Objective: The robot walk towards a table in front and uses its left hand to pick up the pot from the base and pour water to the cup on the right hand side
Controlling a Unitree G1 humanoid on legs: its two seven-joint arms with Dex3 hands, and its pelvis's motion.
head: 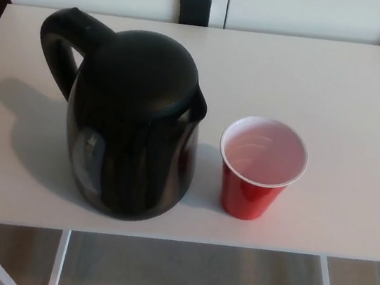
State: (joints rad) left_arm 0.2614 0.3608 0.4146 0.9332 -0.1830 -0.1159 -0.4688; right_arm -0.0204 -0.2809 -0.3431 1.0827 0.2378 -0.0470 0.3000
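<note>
Pot (132, 127), black and glossy, stands upright at the left centre of the frame near the front edge of the white table (366, 96), its lid shut and its spout turned toward the red cup (261, 168) just beside it at centre right. The cup looks empty. Farther back, at upper left, the handle (66, 43) loops away from the cup. Neither robot hand is in view, so neither grips anything that can be seen. The left hand should probably approach from the left and wrap that handle firmly before lifting.
</note>
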